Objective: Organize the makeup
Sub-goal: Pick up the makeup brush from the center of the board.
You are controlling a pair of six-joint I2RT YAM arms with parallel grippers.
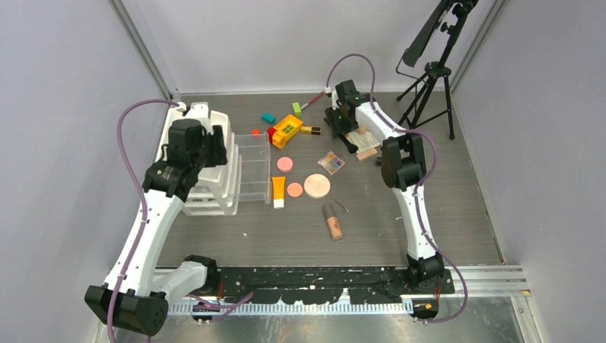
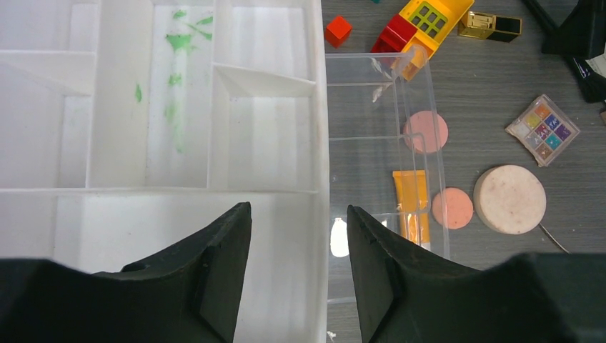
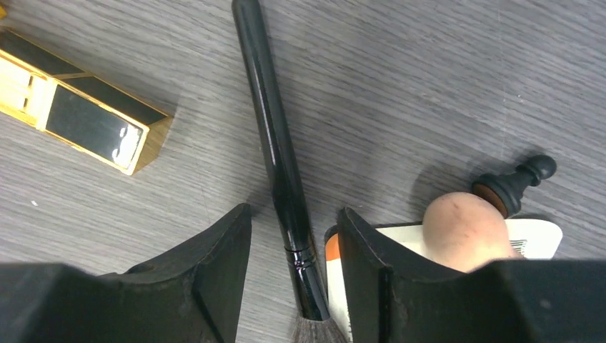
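Note:
My right gripper (image 3: pixel 294 214) is open low over the table, one finger on each side of the black brush (image 3: pixel 275 136), not gripping it. The gold-black lipstick (image 3: pixel 78 118) lies to its left. In the top view this gripper (image 1: pixel 337 121) is at the back centre. My left gripper (image 2: pixel 299 211) is open and empty over the white tray's (image 2: pixel 179 93) right wall. An orange tube (image 1: pixel 278 191), two pink compacts (image 1: pixel 285 163), a peach compact (image 1: pixel 317 186), an eyeshadow palette (image 1: pixel 331 163) and a beige tube (image 1: pixel 332 221) lie mid-table. A red pencil (image 1: pixel 312 102) lies at the back.
A clear divided organizer (image 1: pixel 251 168) stands beside the white tray (image 1: pixel 214 179). A yellow-and-red toy brick (image 1: pixel 287 130) and teal (image 1: pixel 268 117), green (image 1: pixel 296 108) and red (image 1: pixel 256 132) blocks lie behind. A beige sponge (image 3: pixel 464 229) rests on a white card. A tripod (image 1: pixel 432 78) stands back right.

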